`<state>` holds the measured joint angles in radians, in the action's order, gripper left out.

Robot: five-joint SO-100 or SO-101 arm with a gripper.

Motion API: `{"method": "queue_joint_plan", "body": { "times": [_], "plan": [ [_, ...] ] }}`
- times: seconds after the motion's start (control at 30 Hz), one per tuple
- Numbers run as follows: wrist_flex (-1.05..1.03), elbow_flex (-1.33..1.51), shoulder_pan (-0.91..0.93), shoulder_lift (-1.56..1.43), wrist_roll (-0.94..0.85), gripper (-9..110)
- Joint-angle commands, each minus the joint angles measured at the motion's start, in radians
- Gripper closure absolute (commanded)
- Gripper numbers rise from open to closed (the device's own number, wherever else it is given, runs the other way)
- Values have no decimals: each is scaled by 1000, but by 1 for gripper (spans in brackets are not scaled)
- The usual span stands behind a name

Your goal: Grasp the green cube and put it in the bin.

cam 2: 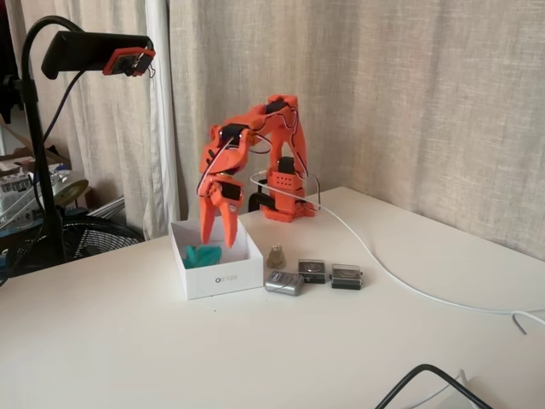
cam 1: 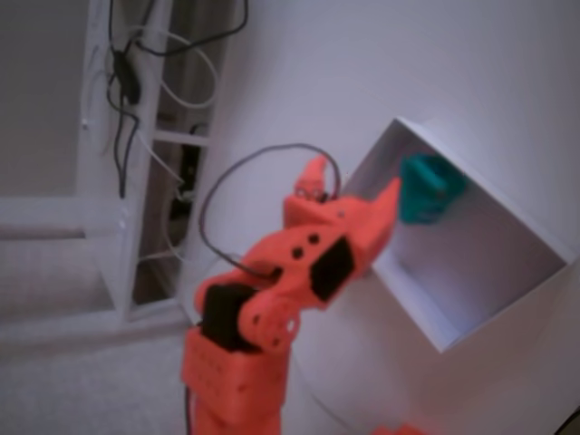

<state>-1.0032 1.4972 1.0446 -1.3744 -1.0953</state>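
The green cube [cam 2: 202, 256] lies on the floor of the bin [cam 2: 223, 280], a shallow white box, towards its left side. In a fixed view the green cube [cam 1: 426, 188] sits near a corner of the bin [cam 1: 471, 272]. My orange gripper [cam 2: 219, 235] hangs tip-down over the bin, just above and slightly right of the cube. Its fingers [cam 2: 207, 223] are spread apart with nothing between them. In the tilted fixed view the gripper [cam 1: 356, 178] reaches over the bin's near wall, one fingertip [cam 1: 391, 193] right beside the cube.
Three small dark grey gadgets [cam 2: 312, 271] and a small beige cone [cam 2: 276, 256] stand just right of the bin. A white cable [cam 2: 383, 264] runs across the table from the arm's base [cam 2: 285, 204]. A black cable [cam 2: 426, 379] loops at the front. A camera stand [cam 2: 38, 170] rises at the left.
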Motion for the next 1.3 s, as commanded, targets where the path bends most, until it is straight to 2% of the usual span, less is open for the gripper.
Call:
{"method": "queue_joint_plan", "body": {
  "times": [0.0,0.27,0.33,0.43,0.77,0.97,1.1,1.27],
  "plan": [
    [69,-29,-28,5,6,62],
    [-60,-12,-114,-63,9,63],
    [-118,-6,-189,-109,11,68],
    [-153,3,-348,-201,23,77],
    [-255,66,-1006,-588,77,87],
    [-264,264,-1285,-816,75,86],
    [-244,456,-1347,-956,74,86],
    [-84,742,-1370,-1129,74,89]
  ]
}}
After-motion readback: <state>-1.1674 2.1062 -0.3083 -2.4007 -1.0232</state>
